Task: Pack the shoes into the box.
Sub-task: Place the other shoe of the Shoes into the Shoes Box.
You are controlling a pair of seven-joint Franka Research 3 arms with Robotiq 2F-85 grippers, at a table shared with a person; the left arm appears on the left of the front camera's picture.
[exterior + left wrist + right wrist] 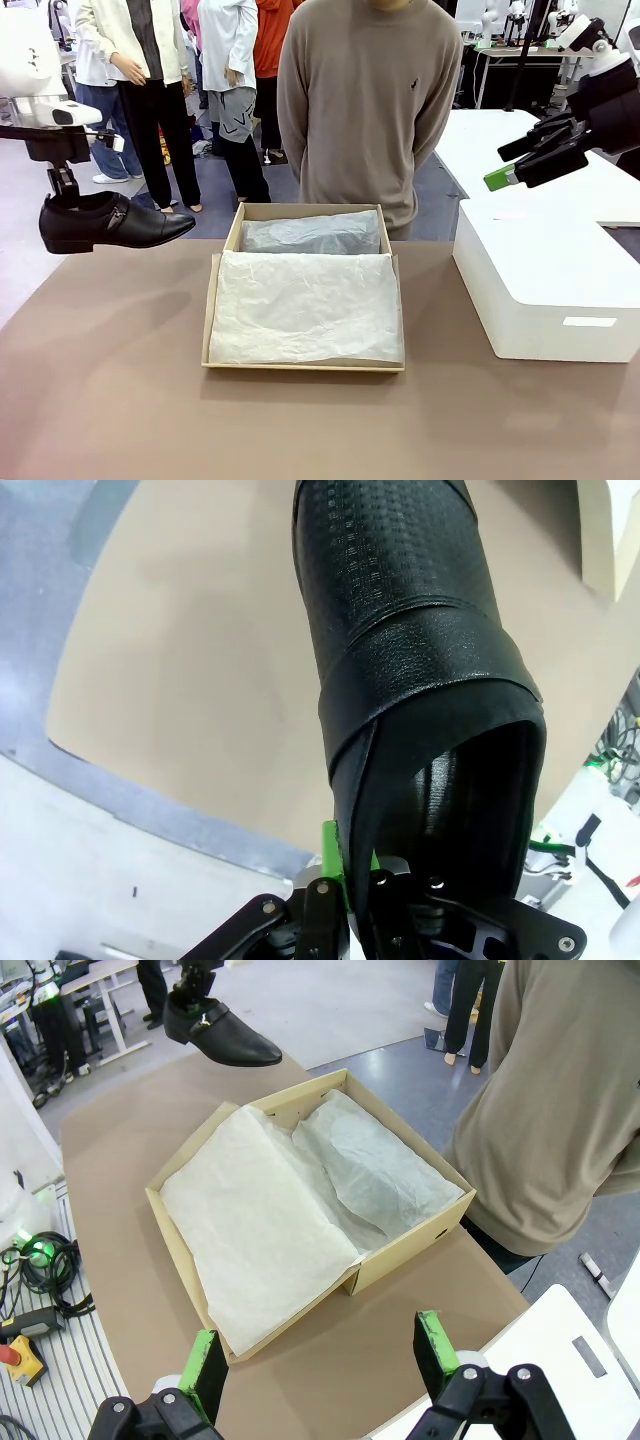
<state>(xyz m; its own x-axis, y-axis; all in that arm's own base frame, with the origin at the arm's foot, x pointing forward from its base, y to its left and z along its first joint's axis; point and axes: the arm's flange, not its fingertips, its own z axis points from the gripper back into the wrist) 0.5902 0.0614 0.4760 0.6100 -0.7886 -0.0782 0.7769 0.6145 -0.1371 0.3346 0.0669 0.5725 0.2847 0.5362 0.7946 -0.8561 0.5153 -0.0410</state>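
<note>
At upper left of the frame, left gripper [66, 192] holds a black shoe [115, 222] above the desk [100, 400], jaws clamped on its heel. Tissue-lined box [300, 367] lies at centre; right gripper [503, 166], upper right, jaws apart.

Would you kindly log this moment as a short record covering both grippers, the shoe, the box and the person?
left gripper: shut on the shoe, lifted above the table
shoe: black, level, toe toward the box
right gripper: open, empty, raised near the white box
box: open, tissue-lined
person: standing behind the box
</note>
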